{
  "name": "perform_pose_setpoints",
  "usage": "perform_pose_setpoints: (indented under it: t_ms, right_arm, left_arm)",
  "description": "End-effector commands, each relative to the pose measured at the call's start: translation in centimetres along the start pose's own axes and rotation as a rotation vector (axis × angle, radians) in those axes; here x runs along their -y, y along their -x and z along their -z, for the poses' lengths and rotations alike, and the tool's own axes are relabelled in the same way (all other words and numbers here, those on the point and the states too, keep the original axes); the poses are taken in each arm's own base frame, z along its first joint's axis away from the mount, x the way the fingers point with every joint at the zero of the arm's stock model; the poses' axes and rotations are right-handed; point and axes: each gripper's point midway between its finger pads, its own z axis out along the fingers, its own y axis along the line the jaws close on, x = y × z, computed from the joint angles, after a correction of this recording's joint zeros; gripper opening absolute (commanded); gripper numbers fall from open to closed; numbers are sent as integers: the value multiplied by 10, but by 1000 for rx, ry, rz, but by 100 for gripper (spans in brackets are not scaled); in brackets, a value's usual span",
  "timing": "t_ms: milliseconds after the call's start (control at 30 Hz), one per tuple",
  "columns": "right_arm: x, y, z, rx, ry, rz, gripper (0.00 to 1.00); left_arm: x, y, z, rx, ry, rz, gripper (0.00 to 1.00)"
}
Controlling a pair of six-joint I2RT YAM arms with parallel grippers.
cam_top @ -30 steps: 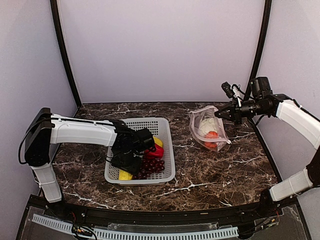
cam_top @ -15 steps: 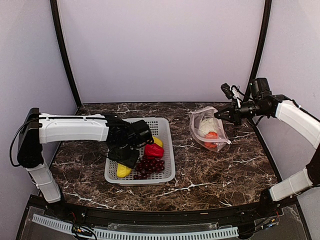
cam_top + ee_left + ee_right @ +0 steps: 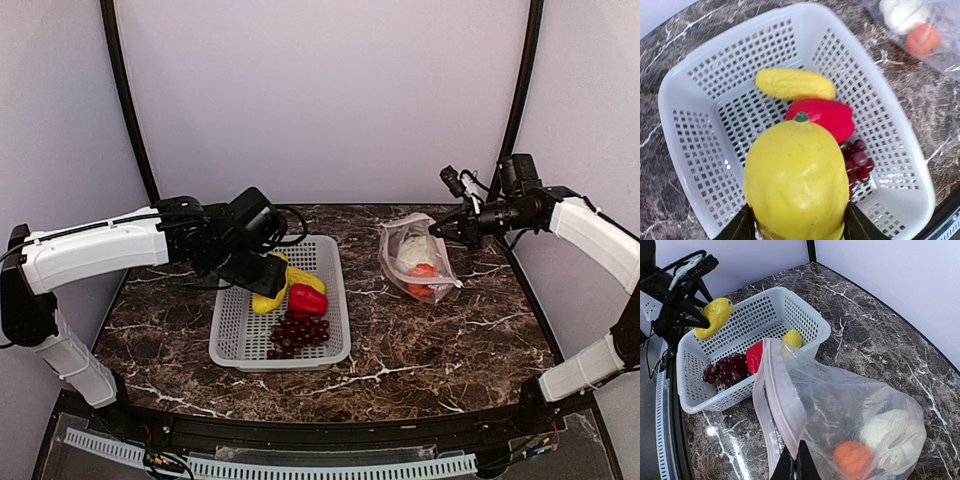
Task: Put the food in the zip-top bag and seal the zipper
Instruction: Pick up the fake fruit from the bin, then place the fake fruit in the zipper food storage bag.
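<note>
My left gripper [image 3: 266, 285] is shut on a yellow piece [image 3: 796, 180] and holds it above the grey-white basket [image 3: 228, 335]. In the basket lie the other yellow piece [image 3: 795, 84], the red pepper [image 3: 822, 116] and the dark red grape bunch [image 3: 857, 160]. The zip-top bag [image 3: 408, 232] stands at the right with the cauliflower [image 3: 892, 432] and orange tomato [image 3: 854, 458] inside. My right gripper [image 3: 796, 460] is shut on the bag's mouth edge by the whitish-pink zipper [image 3: 782, 400] and holds the mouth open toward the basket.
The basket's rim [image 3: 805, 320] is close to the bag's mouth. The dark marble table [image 3: 430, 340] is walled by pale panels at the back and sides, with black poles at the back corners.
My left gripper has risen out of the basket with the yellow piece and swung up and back. The right gripper and bag have stayed still.
</note>
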Motion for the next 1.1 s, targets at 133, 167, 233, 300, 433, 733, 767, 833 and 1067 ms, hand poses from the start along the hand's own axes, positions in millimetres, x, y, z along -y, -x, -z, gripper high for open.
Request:
perform_pose_setpoints:
  t_ms: [133, 167, 233, 300, 433, 733, 767, 833, 1067]
  right_arm:
    - [1, 23, 9, -59, -20, -18, 0]
    - [1, 25, 10, -70, -20, -23, 0]
    - [-2, 30, 11, -93, -17, -32, 0]
    - [-5, 35, 12, -111, -16, -38, 0]
    - [-14, 43, 14, -126, -12, -37, 0]
    - [-30, 50, 25, -123, 9, -51, 0]
    - [-32, 51, 26, -120, 17, -55, 0]
    - [-36, 54, 27, -111, 38, -68, 0]
    - [-48, 72, 33, -78, 100, -96, 0]
  left_arm:
    - [82, 90, 99, 460, -355, -211, 40]
    - [94, 103, 113, 544, -401, -215, 40]
    - [123, 105, 135, 661, -482, -301, 40]
    - [141, 114, 155, 761, -551, -327, 40]
    - [170, 130, 182, 900, -679, -327, 40]
    - [227, 139, 182, 998, -829, -381, 40]
    - [232, 139, 179, 1007, -828, -390, 40]
    - [239, 142, 175, 1058, -802, -411, 40]
    - [250, 166, 146, 1159, -644, -396, 40]
